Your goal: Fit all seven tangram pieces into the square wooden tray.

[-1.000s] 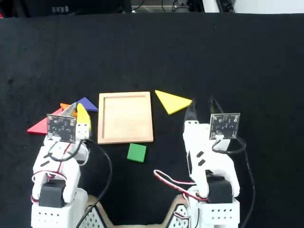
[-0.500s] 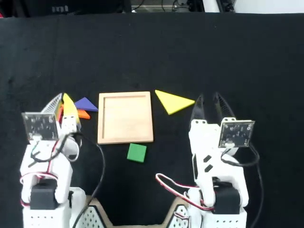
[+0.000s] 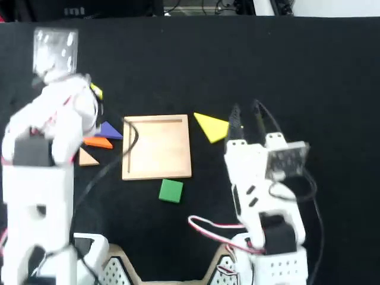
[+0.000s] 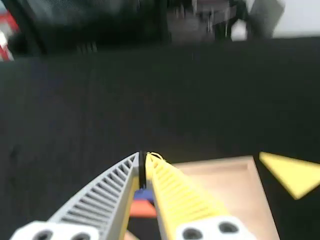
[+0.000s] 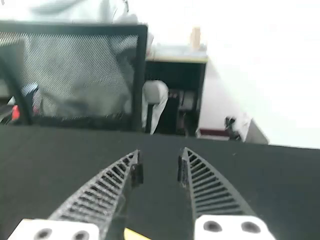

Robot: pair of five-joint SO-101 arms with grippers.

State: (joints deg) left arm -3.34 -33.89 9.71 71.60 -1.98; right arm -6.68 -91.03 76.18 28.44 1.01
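Note:
The square wooden tray [image 3: 157, 146] lies mid-table with nothing in it, and it also shows in the left wrist view [image 4: 227, 182]. A yellow triangle [image 3: 209, 126] [image 4: 294, 174] sits just off the tray's right side. A green square [image 3: 171, 190] lies in front of the tray. Left of the tray are a blue triangle [image 3: 109, 129] [image 4: 142, 193], an orange piece [image 3: 98, 142] [image 4: 142, 209] and a tan triangle [image 3: 88, 158]. My left gripper [image 3: 92, 90] [image 4: 144, 158] is raised high above these, shut and holding nothing. My right gripper [image 3: 246, 111] [image 5: 158, 167] is open beside the yellow triangle.
A black cloth covers the table. The raised left arm [image 3: 41, 148] hides the table's left edge. Both arm bases stand at the near edge. Behind the table are a mesh chair [image 5: 75, 75] and shelves.
The left arm has lifted high and swung away from the near edge, uncovering the tan triangle and hiding the red one. The right arm shifted left toward the yellow triangle.

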